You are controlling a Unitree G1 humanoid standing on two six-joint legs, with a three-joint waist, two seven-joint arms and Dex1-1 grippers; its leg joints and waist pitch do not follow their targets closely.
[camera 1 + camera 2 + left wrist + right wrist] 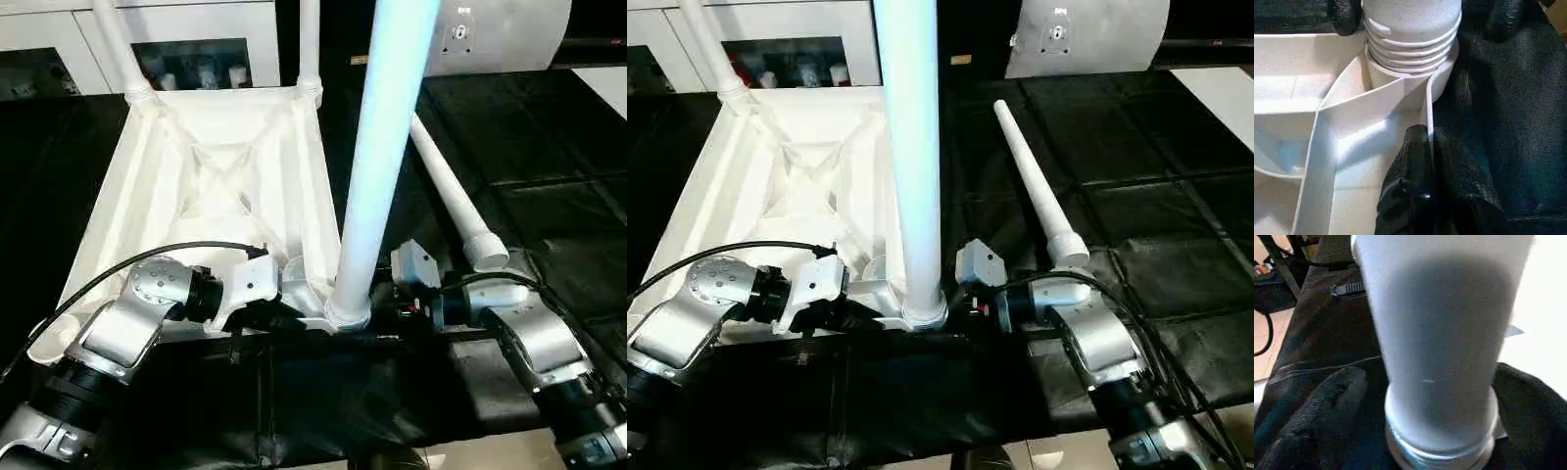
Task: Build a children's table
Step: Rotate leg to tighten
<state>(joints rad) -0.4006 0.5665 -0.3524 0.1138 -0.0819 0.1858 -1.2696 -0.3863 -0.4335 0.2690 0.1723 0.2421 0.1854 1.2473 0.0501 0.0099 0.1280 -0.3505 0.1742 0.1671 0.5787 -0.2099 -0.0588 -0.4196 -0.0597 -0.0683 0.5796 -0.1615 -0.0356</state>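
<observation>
Tabletop (225, 166) lay upside down on the black mat (1176, 245), two far legs already standing in their corner sockets. You had a third leg (377, 166) upright in the near corner socket (345, 311) on the robot's right side, threads still showing above the socket in the left wrist view, so probably not fully screwed home.

Left gripper (1427, 171) was pinched onto the tabletop rim just beside that socket, one finger (1405, 181) inside the rim and one outside, closed on the wall. Right gripper (1435, 396) sat at the leg's base with a finger (1322, 406) on each side of the tube; whether it actually clamped the leg, cannot tell.

Key relation: the leg's long axis ran straight up from the socket, between the two grippers, right arm nearer it. Any turning would go around that vertical axis while the left holds the top steady.

Fourth leg (1038, 186) lay loose on the mat, thick end toward the right forearm, pointing away. Right arm closest to it.
</observation>
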